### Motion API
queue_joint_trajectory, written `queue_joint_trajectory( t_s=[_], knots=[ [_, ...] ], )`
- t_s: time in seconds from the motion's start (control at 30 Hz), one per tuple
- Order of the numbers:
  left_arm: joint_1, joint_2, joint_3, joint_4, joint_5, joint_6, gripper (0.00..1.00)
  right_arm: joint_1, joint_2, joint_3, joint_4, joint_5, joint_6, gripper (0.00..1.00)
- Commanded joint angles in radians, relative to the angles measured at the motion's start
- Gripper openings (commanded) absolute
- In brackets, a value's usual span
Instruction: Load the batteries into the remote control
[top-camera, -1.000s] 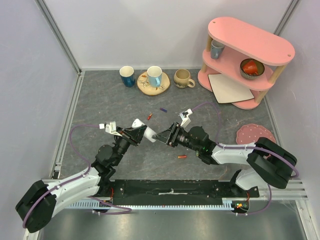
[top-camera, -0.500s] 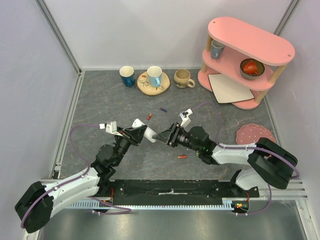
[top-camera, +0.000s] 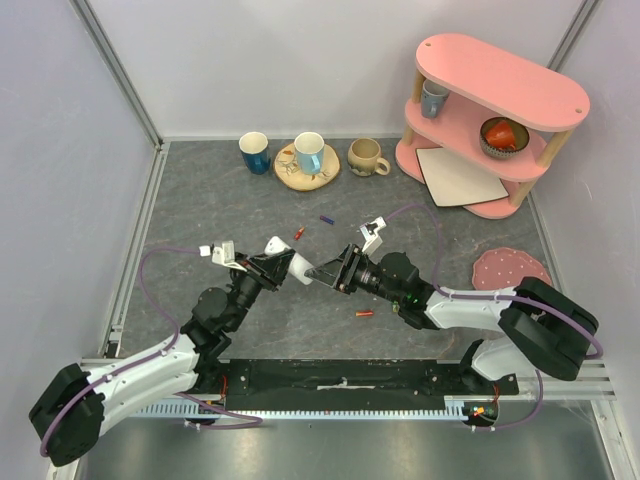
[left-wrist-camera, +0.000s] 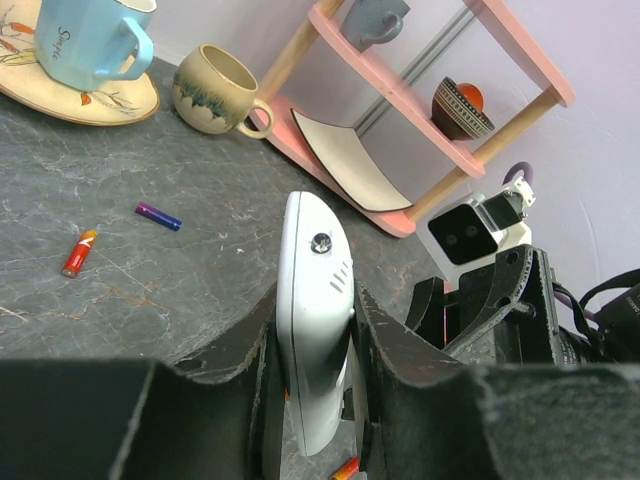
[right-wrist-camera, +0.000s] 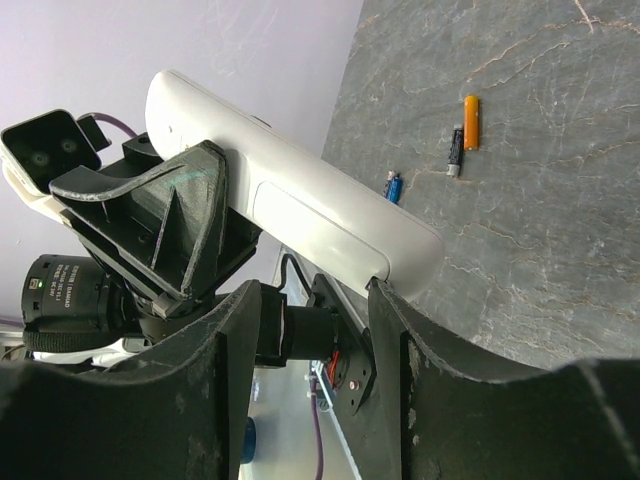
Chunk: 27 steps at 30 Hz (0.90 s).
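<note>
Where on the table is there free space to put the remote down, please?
Bare: the left side, between the dark blue cup and the left gripper. Crowded: the back row of cups, and the middle, where loose batteries lie.

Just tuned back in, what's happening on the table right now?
The left gripper is clamped on the white remote, holding it up off the table. The right gripper sits at the remote's free end, one fingertip touching its battery cover. The batteries lie loose on the table.
</note>
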Motion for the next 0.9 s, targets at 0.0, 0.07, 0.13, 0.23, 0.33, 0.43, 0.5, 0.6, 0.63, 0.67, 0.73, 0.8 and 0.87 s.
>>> queue_joint_trajectory(
  t_s=[0.0,0.07,0.13,0.23,0.33,0.43,0.5,0.6,0.63,0.67,0.73,0.8,0.87],
  knots=[
    [-0.029,0.001,0.037,-0.029,0.006,0.045,0.02,0.004,-0.044,0.039,0.076,0.003,-0.002,0.54],
    [-0.034,0.002,0.041,-0.034,0.003,0.054,0.02,0.004,-0.049,0.04,0.071,0.004,-0.003,0.54],
    [-0.037,0.001,0.046,-0.045,-0.002,0.058,0.02,0.004,-0.052,0.04,0.068,0.003,-0.005,0.54],
    [-0.043,0.002,0.047,-0.052,-0.011,0.066,0.02,0.004,-0.055,0.042,0.065,0.006,-0.01,0.54],
    [-0.046,0.001,0.047,-0.057,-0.012,0.072,0.02,0.004,-0.058,0.043,0.058,0.009,-0.013,0.55],
    [-0.047,-0.001,0.049,-0.06,-0.014,0.075,0.02,0.002,-0.063,0.043,0.053,0.007,-0.016,0.55],
    [-0.052,-0.001,0.049,-0.063,-0.014,0.078,0.02,-0.001,-0.069,0.045,0.048,0.01,-0.017,0.54],
    [-0.055,-0.001,0.049,-0.071,-0.017,0.081,0.02,-0.007,-0.076,0.048,0.041,0.009,-0.02,0.54],
    [-0.055,-0.001,0.049,-0.071,-0.017,0.083,0.02,-0.007,-0.078,0.048,0.038,0.009,-0.023,0.55],
    [-0.057,-0.001,0.049,-0.077,-0.02,0.085,0.02,-0.008,-0.079,0.048,0.035,0.009,-0.023,0.54],
    [-0.06,-0.001,0.049,-0.078,-0.022,0.086,0.02,-0.011,-0.086,0.048,0.03,0.009,-0.026,0.55],
    [-0.06,0.002,0.051,-0.078,-0.023,0.086,0.02,-0.011,-0.089,0.048,0.028,0.009,-0.026,0.54],
    [-0.063,0.007,0.051,-0.078,-0.023,0.086,0.02,-0.015,-0.093,0.048,0.027,0.007,-0.025,0.55]
  ],
)
